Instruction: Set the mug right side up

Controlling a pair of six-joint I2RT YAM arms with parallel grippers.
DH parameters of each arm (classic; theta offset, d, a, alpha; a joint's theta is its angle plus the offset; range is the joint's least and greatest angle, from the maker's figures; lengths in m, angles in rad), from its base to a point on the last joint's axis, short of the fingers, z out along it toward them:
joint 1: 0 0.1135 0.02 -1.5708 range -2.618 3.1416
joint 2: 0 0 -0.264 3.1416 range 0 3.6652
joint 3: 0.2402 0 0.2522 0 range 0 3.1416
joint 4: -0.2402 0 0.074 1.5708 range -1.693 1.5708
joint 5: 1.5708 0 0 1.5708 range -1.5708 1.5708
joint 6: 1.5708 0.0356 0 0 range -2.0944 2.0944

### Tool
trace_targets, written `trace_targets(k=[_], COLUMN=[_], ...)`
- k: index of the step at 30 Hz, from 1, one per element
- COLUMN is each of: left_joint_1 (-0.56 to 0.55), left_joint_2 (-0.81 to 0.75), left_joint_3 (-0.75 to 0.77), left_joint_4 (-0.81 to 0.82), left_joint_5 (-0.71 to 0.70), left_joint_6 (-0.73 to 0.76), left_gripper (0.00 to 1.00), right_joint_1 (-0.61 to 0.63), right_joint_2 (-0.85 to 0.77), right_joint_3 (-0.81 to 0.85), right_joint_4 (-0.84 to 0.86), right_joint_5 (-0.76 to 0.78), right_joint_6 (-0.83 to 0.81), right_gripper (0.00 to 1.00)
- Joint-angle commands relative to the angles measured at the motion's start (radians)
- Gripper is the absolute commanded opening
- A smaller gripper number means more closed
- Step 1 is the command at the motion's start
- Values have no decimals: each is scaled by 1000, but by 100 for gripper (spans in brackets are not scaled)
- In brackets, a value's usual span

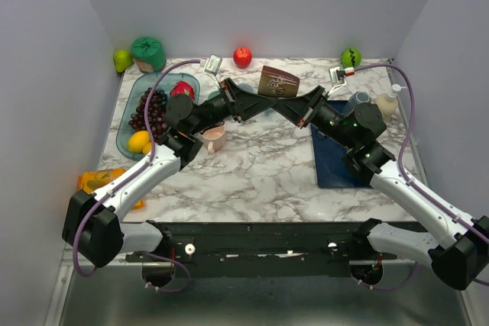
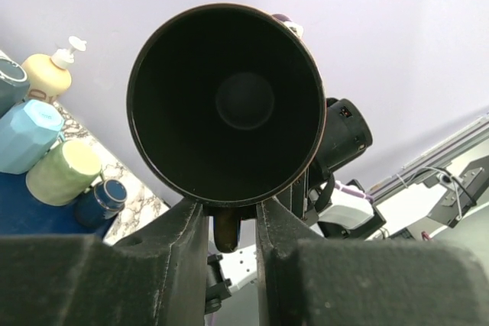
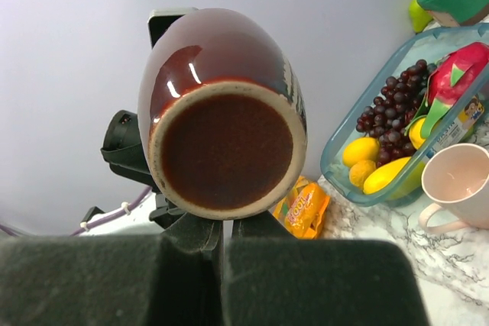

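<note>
The brown glazed mug (image 1: 276,82) hangs on its side in the air over the back middle of the table, between both grippers. In the left wrist view I look straight into its dark mouth (image 2: 229,104); its handle (image 2: 228,230) hangs down between the fingers of my left gripper (image 2: 231,215), which are closed in on it. In the right wrist view I see its round unglazed base (image 3: 227,150). My right gripper (image 3: 227,223) is shut just under that base, with only a thin slit between its fingers; any contact with the mug is hidden.
A pink mug (image 1: 215,137) stands upright beside a clear tray (image 1: 126,129) of grapes and lemons. Several cups stand on a blue mat (image 1: 336,159) at right, and a soap bottle beside it. A red apple (image 1: 242,56) and a green one (image 1: 351,57) lie at the back.
</note>
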Motion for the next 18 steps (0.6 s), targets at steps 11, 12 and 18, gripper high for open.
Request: trace_targets(k=[11, 12, 18], left_joint_1=[-10, -10, -8], left_joint_2=[-88, -101, -155], left_joint_3=[-29, -31, -45], left_joint_4=[-65, -79, -166], left_joint_5=[-82, -90, -157], left_joint_6=[97, 106, 164], left_gripper=[64, 64, 45], right_joint_1=[35, 35, 35], right_joint_2=[-30, -30, -42], right_joint_3=[-20, -20, -20], right_joint_4=[-62, -61, -62], right_joint_5=[-5, -4, 2], right_joint_6=[-11, -12, -11], right_gripper=[1, 1, 1])
